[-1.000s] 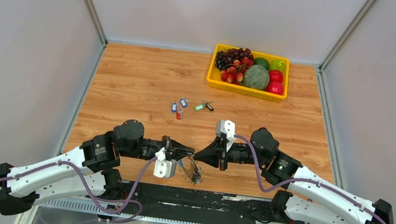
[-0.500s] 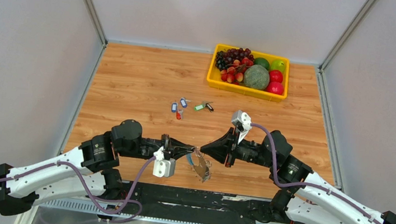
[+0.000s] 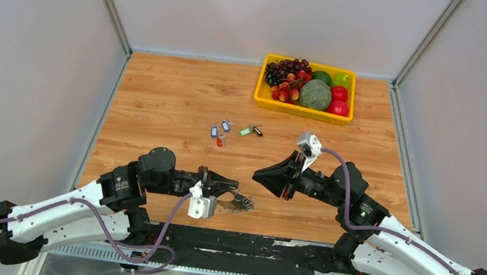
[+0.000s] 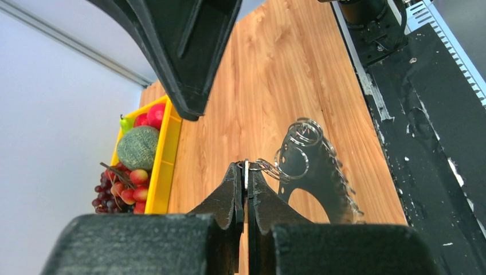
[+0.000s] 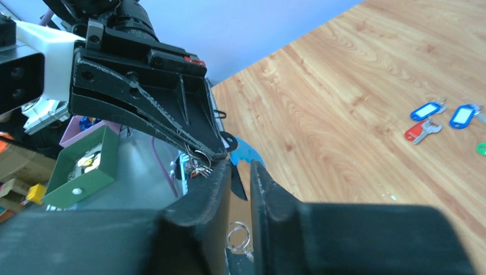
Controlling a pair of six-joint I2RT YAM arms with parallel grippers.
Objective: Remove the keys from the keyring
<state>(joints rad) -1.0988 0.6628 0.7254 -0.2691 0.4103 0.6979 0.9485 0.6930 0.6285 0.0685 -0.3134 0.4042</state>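
The keyring [image 3: 239, 203], a dark grey jagged hoop, hangs low at the table's near edge from my left gripper [image 3: 235, 192]. In the left wrist view my left gripper [image 4: 246, 167] is shut on a thin metal piece joined by small wire rings to the keyring [image 4: 328, 179]. My right gripper [image 3: 256, 174] is to the right of the keyring, apart from it. In the right wrist view my right gripper [image 5: 240, 166] has its jaws a narrow gap apart with nothing gripped, and the keyring's blue section [image 5: 246, 153] shows beyond. Loose keys [image 3: 221, 132] with blue, red, green and black heads lie mid-table.
A yellow fruit tray [image 3: 260, 91] with grapes, a melon and apples stands at the back right, also in the left wrist view [image 4: 167, 150]. The loose keys show in the right wrist view [image 5: 427, 110]. A black base strip [image 3: 242, 242] runs along the near edge.
My right gripper has drawn back up and to the right, away from the keyring. The keyring has swung from tilted upright to lower and flatter beside my left gripper.
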